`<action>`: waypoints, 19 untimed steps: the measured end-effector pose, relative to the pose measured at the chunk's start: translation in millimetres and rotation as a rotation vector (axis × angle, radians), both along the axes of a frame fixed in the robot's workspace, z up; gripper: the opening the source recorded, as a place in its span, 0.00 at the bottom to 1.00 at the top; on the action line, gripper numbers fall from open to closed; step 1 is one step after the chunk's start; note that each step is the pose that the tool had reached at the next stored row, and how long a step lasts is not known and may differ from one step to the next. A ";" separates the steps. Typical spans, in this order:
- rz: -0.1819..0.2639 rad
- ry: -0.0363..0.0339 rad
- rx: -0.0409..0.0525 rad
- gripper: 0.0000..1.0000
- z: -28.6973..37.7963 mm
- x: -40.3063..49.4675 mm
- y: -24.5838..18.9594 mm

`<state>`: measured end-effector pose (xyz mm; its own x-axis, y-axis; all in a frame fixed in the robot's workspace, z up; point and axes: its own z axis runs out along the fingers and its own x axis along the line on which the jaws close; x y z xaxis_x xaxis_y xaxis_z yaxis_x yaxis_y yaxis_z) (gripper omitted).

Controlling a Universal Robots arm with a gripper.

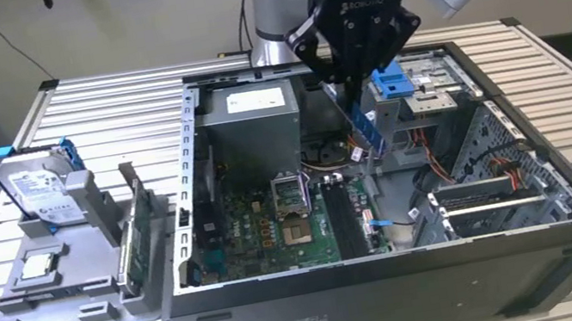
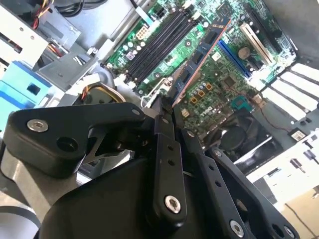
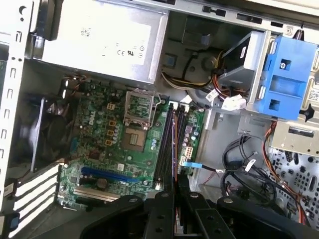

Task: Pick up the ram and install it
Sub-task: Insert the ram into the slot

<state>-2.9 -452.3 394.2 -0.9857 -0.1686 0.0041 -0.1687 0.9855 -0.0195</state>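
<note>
My gripper [image 1: 349, 80] hangs over the open computer case [image 1: 399, 281], shut on the ram [image 1: 366, 125]. The ram is a thin dark blue-green stick with black chips, held by one end and pointing down into the case. In the second wrist view it [image 2: 202, 57] runs out from my gripper [image 2: 167, 107] over the green motherboard [image 2: 219, 84]. The first wrist view has the ram [image 3: 174, 149] edge-on as a thin line above the black memory slots [image 3: 167, 139], with my gripper [image 3: 175, 186] just behind it. The stick is above the slots [image 1: 342, 212], not touching them.
On the exterior view's left, a grey holder [image 1: 52, 287] carries a silver hard drive in a blue frame [image 1: 41, 193] and a green circuit card [image 1: 135, 234]. Inside the case are the power supply [image 1: 252, 127], a blue drive bracket [image 1: 395, 81], the processor socket [image 1: 297, 211] and loose cables [image 3: 239, 174].
</note>
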 end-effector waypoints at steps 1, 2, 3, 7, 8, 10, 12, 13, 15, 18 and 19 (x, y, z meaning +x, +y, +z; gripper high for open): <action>-0.011 -0.0001 0.0001 0.14 -0.8 0.0 0.0; -0.022 -0.0002 0.0001 0.14 -1.6 0.0 0.0; -0.033 -0.0003 0.0004 0.14 -2.4 0.0 0.0; -0.068 -0.0033 0.0029 0.14 -4.9 0.1 0.0; -0.075 -0.0040 0.0032 0.14 -5.4 0.0 0.0; -0.081 -0.0046 0.0031 0.14 -5.8 0.0 0.0; -0.082 -0.0046 0.0030 0.14 -5.8 0.0 0.0; -0.082 -0.0046 0.0031 0.14 -5.9 0.0 0.0; -0.082 -0.0047 0.0032 0.14 -5.9 0.0 0.0; -0.083 -0.0080 0.0036 0.14 -6.7 0.0 0.1; -0.085 -0.0103 0.0036 0.14 -7.0 0.0 0.0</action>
